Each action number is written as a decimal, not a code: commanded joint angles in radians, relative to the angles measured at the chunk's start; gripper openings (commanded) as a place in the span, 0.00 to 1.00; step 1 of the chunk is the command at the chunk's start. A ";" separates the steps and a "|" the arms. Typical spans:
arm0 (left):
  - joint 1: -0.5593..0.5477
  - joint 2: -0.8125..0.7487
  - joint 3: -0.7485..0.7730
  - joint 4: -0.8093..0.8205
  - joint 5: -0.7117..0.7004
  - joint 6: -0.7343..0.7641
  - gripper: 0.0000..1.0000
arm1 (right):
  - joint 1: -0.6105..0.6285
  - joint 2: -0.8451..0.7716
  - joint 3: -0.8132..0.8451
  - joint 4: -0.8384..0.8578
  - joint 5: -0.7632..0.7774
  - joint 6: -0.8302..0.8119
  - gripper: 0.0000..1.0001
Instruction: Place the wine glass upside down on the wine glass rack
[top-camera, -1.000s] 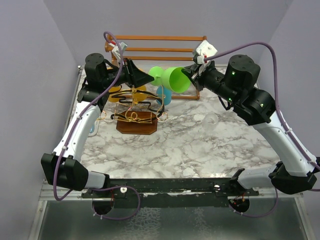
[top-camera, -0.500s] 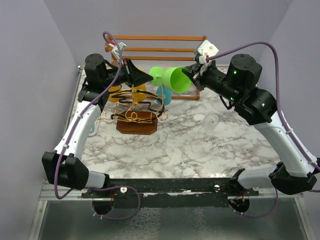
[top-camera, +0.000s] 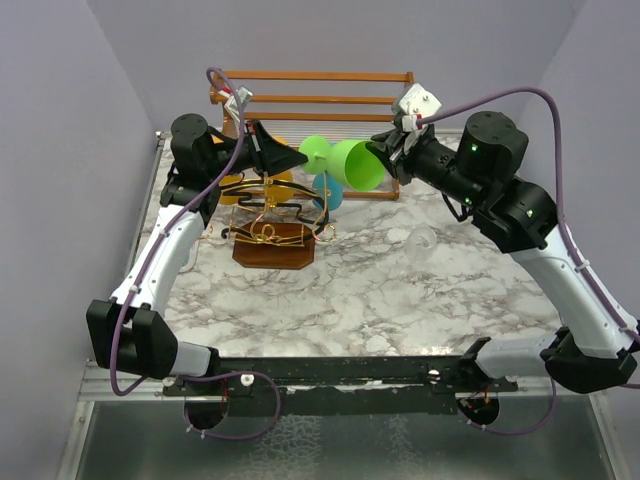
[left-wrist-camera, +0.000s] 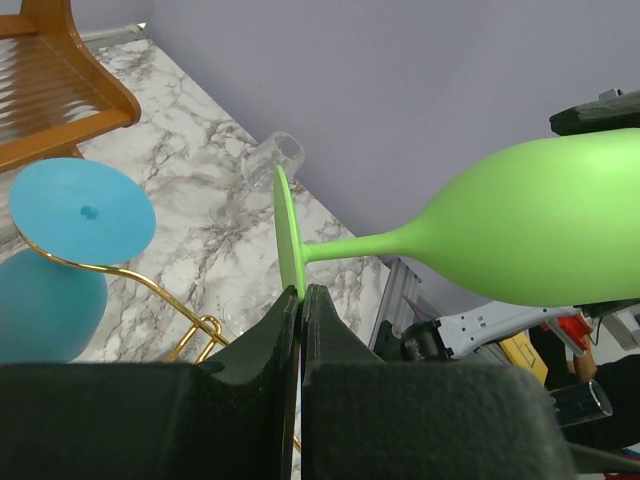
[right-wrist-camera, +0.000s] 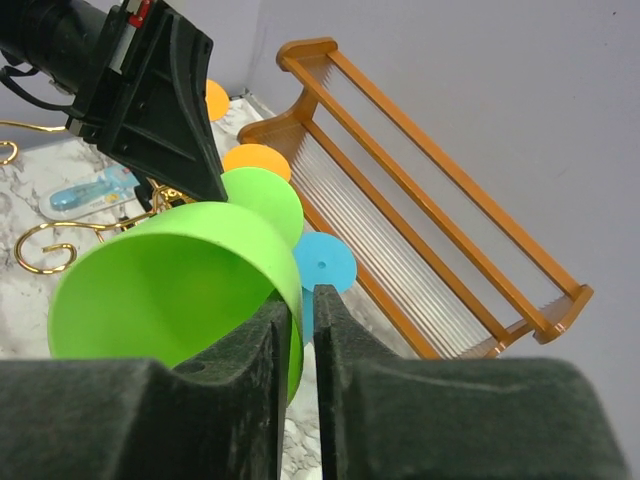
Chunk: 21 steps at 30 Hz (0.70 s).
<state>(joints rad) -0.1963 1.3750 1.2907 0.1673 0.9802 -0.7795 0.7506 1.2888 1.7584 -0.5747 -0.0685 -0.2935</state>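
The lime-green plastic wine glass (left-wrist-camera: 520, 230) is cut off at the right edge of the left wrist view; its stem is hidden behind the bowl in the right wrist view. The left gripper (top-camera: 300, 157) masks the far loops of the gold and black wire rack (top-camera: 272, 248).

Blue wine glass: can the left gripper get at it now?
Probably not: the left gripper is shut on the foot of the green wine glass, with the right gripper just opening around its rim.

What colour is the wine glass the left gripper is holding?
The wine glass is lime green throughout; the left wrist view shows it best.
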 joint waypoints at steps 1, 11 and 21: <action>0.007 -0.022 0.006 0.058 0.049 0.015 0.00 | -0.011 -0.028 -0.017 0.030 0.004 -0.017 0.21; 0.021 -0.032 0.119 -0.190 -0.038 0.267 0.00 | -0.043 -0.086 -0.036 0.022 0.015 -0.055 0.54; 0.021 -0.065 0.260 -0.533 -0.172 0.655 0.00 | -0.118 -0.184 -0.117 0.042 0.050 -0.109 0.68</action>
<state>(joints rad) -0.1783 1.3552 1.4807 -0.1898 0.8879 -0.3424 0.6594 1.1473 1.6768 -0.5701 -0.0612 -0.3687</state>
